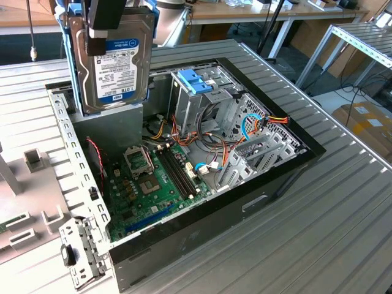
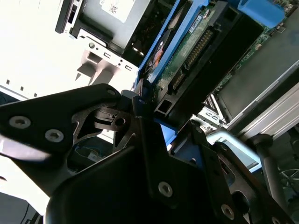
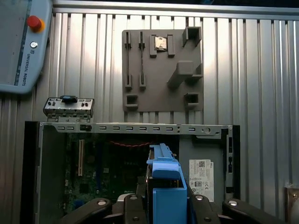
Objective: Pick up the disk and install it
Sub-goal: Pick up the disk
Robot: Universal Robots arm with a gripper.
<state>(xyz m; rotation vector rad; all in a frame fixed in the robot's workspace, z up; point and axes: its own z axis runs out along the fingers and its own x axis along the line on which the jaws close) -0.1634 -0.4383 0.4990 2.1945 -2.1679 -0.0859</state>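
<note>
The disk, a silvery drive with a white and blue label and blue side rails, hangs upright high above the far left corner of the open computer case. My gripper is shut on it from above, a black finger pressed on the labelled face. The first wrist view looks straight down along the disk's blue end tab, with the gripper clamped around it over the case. In the second wrist view the disk's green circuit-board side runs away from the gripper.
Inside the case lie a green motherboard, bundled cables and a metal drive cage topped by a pale-blue latch. A grey fixture plate, a small metal bracket and a teach pendant lie on the ribbed table beside the case.
</note>
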